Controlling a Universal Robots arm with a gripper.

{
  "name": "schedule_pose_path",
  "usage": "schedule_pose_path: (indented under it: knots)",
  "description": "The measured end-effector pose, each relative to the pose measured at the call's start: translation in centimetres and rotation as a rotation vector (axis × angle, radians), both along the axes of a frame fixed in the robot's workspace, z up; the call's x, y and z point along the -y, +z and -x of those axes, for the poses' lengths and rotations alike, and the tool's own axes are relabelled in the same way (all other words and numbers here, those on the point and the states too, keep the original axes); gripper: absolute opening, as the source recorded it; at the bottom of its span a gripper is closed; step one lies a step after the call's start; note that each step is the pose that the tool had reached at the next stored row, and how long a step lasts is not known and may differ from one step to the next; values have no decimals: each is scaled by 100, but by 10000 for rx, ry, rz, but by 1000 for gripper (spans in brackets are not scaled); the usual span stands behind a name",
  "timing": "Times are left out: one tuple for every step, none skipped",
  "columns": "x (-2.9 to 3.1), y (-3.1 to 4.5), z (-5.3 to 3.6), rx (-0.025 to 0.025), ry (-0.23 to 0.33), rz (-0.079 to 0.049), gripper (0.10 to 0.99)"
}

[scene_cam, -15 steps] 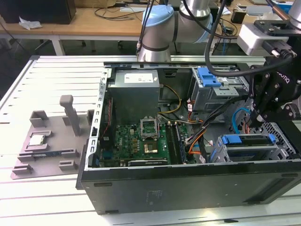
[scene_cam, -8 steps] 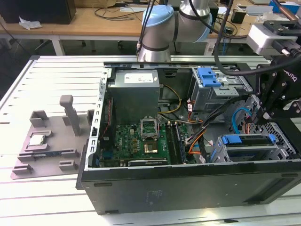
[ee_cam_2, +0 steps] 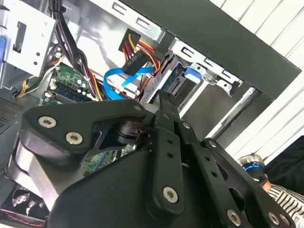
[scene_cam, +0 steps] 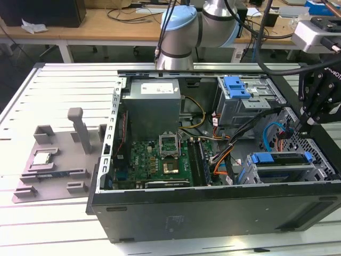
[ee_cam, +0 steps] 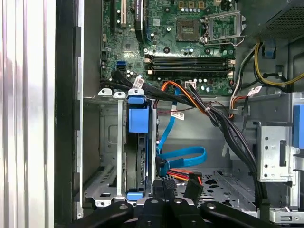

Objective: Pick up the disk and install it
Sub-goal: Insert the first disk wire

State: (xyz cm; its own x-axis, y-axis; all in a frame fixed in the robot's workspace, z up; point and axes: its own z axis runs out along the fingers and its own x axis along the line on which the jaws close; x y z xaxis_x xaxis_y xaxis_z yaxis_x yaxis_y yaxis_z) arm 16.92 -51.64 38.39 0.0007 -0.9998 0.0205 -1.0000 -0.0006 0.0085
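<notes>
The disk (scene_cam: 281, 158) sits on edge in the lower drive cage (scene_cam: 319, 165) of the open computer case, at the exterior view's right. Its blue carrier frame shows along the top. In the first wrist view the disk (ee_cam: 140, 161) stands in the cage slot with its blue tab (ee_cam: 139, 119) at the far end. My gripper (scene_cam: 308, 120) hangs just above the cage's rear end. The fingertips (ee_cam: 157, 186) are pressed together at the disk's connector end, beside the loose cable plugs. In the second wrist view the gripper (ee_cam_2: 164, 99) is shut, pointing at the disk (ee_cam_2: 172, 81).
A blue data cable (ee_cam: 183, 154) and an orange-red power lead (ee_cam: 183, 176) lie loose beside the cage. A bare blue bracket (scene_cam: 237, 86) sits in the upper bay. The motherboard (scene_cam: 154, 160) and power supply (scene_cam: 154, 101) occupy the case's left. A grey fixture (scene_cam: 53, 160) lies outside.
</notes>
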Motion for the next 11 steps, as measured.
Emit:
schedule_pose_path:
  knots:
    - [0,0,-1,0,1,0,106]
    - [-1,0,-1,0,1,0,106]
    - [-1,0,-2,0,2,0,114]
    - [-1,0,-2,0,1,-1,169]
    - [-1,0,-2,0,1,-1,235]
    - [-1,0,-3,0,1,0,294]
    - [-1,0,-3,0,1,0,361]
    - [-2,-2,-3,0,1,-1,361]
    - [-37,-10,-14,1,3,0,361]
    - [-72,-17,-23,0,1,0,361]
    - [-105,-23,-34,0,2,-2,361]
